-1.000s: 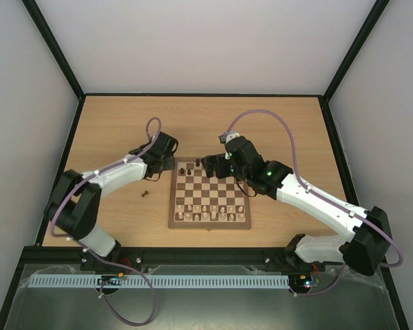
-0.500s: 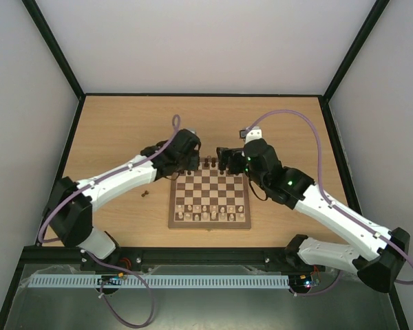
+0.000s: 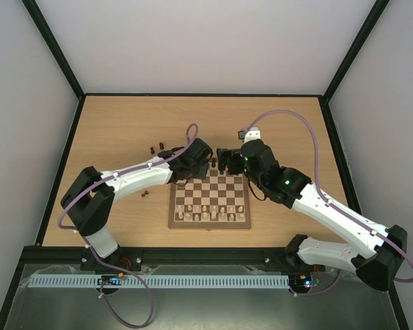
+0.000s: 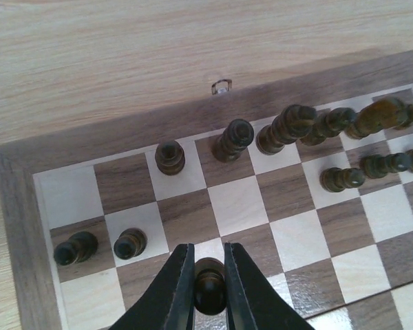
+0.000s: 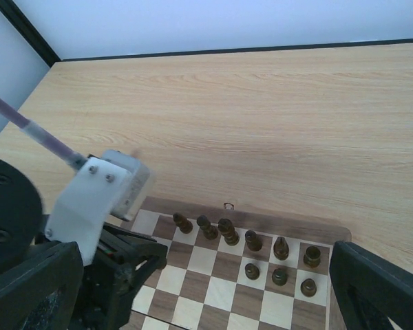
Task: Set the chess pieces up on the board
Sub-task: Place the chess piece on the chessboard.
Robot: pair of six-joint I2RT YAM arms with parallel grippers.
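1. Left gripper (image 4: pixel 208 265) is clamped on one dark piece (image 4: pixel 210 289) at bottom centre of its wrist view, over the board (image 4: pixel 124 134); whether the piece touches the board is unclear.
2. Right gripper (image 5: pixel 205 289) has its jaws wide apart, holding nothing, above the board's far edge.
3. Other dark pieces (image 4: pixel 289 127) stand in the far rows, upper right of the left wrist view.
4. In the top view, stray dark pieces (image 3: pixel 145 194) lie on the table (image 3: pixel 110 124) left of the board, and pale pieces (image 3: pixel 206 212) fill the near rows.

Bright, even light; soft short shadows under the chess pieces (image 4: pixel 235 139)
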